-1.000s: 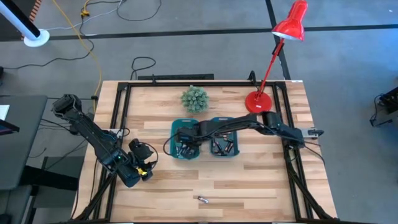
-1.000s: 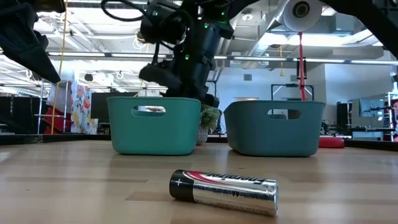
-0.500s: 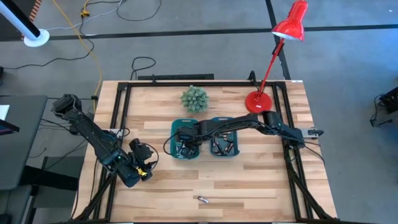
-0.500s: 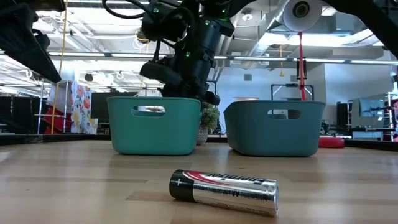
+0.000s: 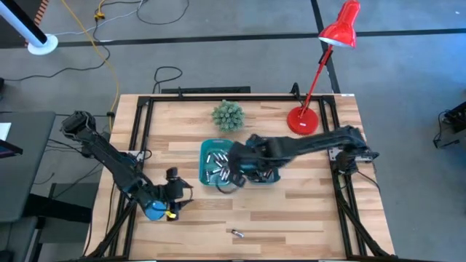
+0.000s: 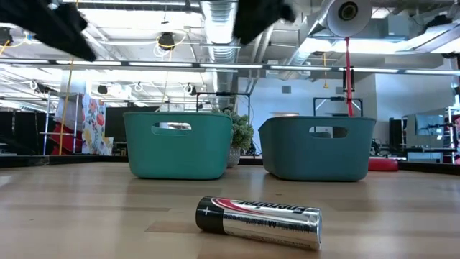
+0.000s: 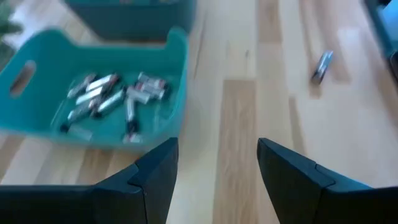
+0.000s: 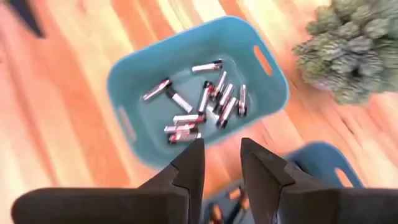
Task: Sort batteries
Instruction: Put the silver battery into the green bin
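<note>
Between the two teal bins mid-table, the right gripper (image 5: 234, 175) hangs above the seam where the left bin (image 5: 204, 164) meets the right bin (image 5: 273, 179). Its wrist cam looks down past its own fingers (image 8: 189, 168), which stand a narrow gap apart w/ nothing between them, so the arm is carrying no cell. That spot makes sense for sorting: both bins are within reach from there.

Most batteries (image 5: 217, 165) lie loose on the floor of the left bin, a scattered pile of silver and dark cells (no order to them that I can see). A few more show in the right bin, partly hidden by the arm in the high view. One stray battery (image 6: 259, 221) lies on its side on bare wood near the front edge, well apart from both bins; prob. the next one to fetch.

Left gripper (image 5: 177, 193) sits low at the front-left of the table, fingers (image 7: 152, 177) part open and empty, pointed toward the left bin w/ the stray cell off to one side in its wrist view. Looks like a ready pose, as it's the nearer arm to that loose cell.

Pot plant (image 5: 227, 115) and red lamp (image 5: 320, 73) stand at the back, out of the work area.
</note>
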